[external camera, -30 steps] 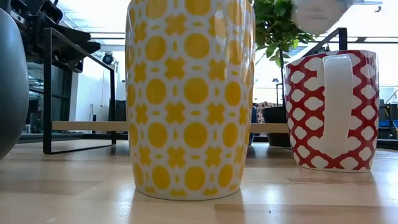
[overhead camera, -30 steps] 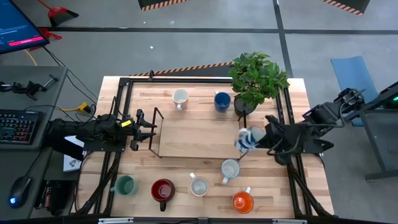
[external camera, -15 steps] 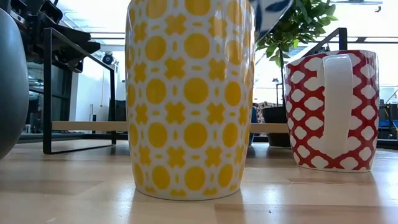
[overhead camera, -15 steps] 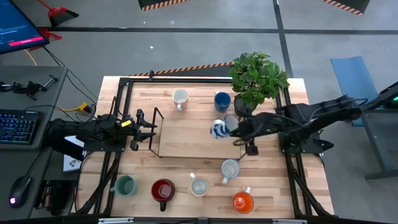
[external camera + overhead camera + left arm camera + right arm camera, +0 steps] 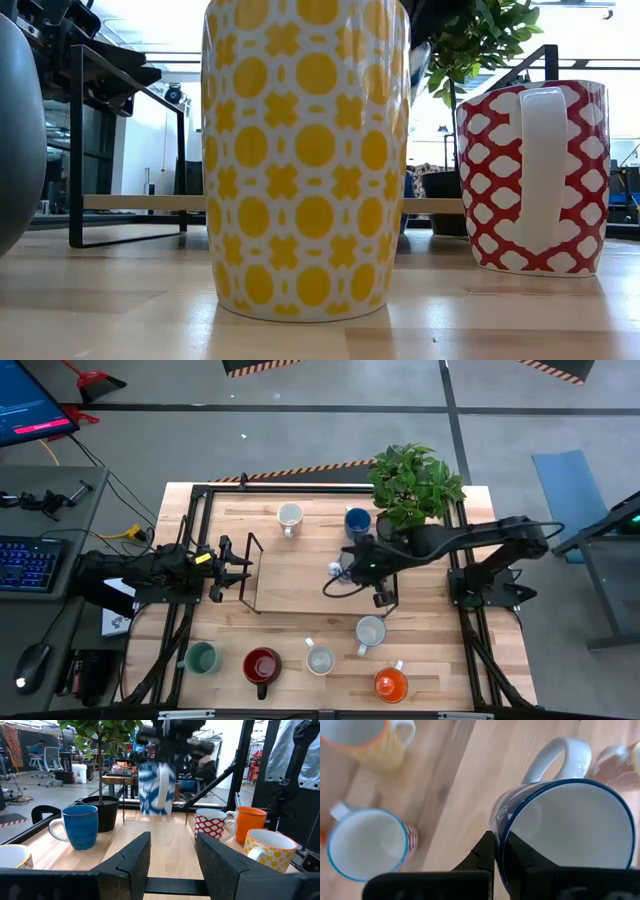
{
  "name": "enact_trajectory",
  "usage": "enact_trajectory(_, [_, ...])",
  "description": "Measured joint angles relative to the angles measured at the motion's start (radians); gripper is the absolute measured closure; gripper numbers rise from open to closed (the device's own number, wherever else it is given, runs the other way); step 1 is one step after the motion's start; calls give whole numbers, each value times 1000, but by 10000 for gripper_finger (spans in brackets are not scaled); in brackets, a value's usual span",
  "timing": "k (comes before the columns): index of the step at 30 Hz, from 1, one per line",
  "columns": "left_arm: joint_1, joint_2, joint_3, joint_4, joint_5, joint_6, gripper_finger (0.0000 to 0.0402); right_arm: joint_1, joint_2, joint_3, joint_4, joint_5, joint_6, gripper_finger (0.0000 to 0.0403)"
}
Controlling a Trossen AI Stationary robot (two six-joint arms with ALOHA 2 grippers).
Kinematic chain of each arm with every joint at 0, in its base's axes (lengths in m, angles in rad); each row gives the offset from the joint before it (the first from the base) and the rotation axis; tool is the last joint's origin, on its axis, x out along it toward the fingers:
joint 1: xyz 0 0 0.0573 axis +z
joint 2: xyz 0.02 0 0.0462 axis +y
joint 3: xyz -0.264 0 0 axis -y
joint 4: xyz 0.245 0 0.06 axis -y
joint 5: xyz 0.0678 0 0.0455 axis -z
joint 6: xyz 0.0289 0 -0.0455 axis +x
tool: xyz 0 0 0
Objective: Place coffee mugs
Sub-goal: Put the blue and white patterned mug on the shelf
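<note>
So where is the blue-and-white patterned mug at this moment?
In the high view the blue-and-white mug hangs above the middle of the table, pinched by its rim in the right gripper, just below-left of the solid blue mug.

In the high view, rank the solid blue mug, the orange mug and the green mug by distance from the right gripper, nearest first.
From the right gripper, which holds a blue-patterned mug over the board:
1. Solid blue mug, just behind it, beside the plant pot.
2. Orange mug, front edge, right side.
3. Green mug, front left.
</note>
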Motion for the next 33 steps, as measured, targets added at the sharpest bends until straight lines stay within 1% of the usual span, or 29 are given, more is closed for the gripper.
enact_trajectory(5, [0, 0, 0, 0, 0, 0, 252, -2, 87, 3, -57, 1, -6, 403])
enact_trajectory(8, [0, 0, 0, 0, 0, 0, 252, 3, 118, 3, -61, -1, -6, 403])
enact_trajectory(10, [0, 0, 0, 0, 0, 0, 252, 4, 132, 3, -62, -22, -2, 403])
enact_trajectory(12, [0, 0, 0, 0, 0, 0, 252, 4, 140, 3, -61, -43, 8, 403])
enact_trajectory(16, [0, 0, 0, 0, 0, 0, 252, 4, 148, 3, -67, -40, 20, 403])
enact_trajectory(20, [0, 0, 0, 0, 0, 0, 252, -2, 147, 3, -62, 22, 35, 403])
enact_trajectory(27, [0, 0, 0, 0, 0, 0, 252, -49, 147, 3, -112, 32, 96, 403])
enact_trajectory(33, [0, 0, 0, 0, 0, 0, 252, -97, 148, 3, -117, 31, 163, 403])
